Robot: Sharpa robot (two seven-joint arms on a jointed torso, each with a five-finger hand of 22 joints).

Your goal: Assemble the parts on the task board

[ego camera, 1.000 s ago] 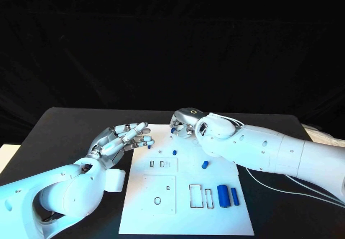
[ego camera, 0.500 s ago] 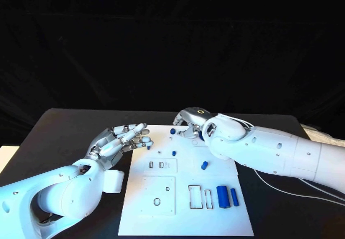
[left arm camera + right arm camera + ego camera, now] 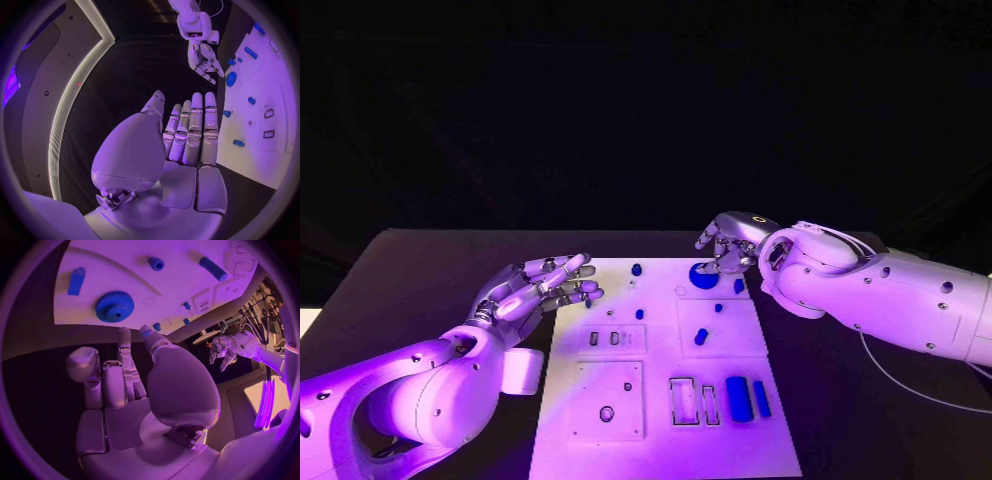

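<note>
Head view: white task board (image 3: 661, 400) lies lengthwise on the black table (image 3: 416, 270), long axis running away from the robot. A blue gear (image 3: 704, 277) lies flat near its far edge, just beside the right hand (image 3: 730, 243), whose fingers are loosely curled, holding nothing. Two blue bars (image 3: 738, 398) lie lengthwise near the right edge. Left wrist view: left hand (image 3: 187, 135) is empty, fingers straight and slightly apart. Right wrist view: gear (image 3: 115, 306) lies beyond the fingertips (image 3: 124, 333).
</note>
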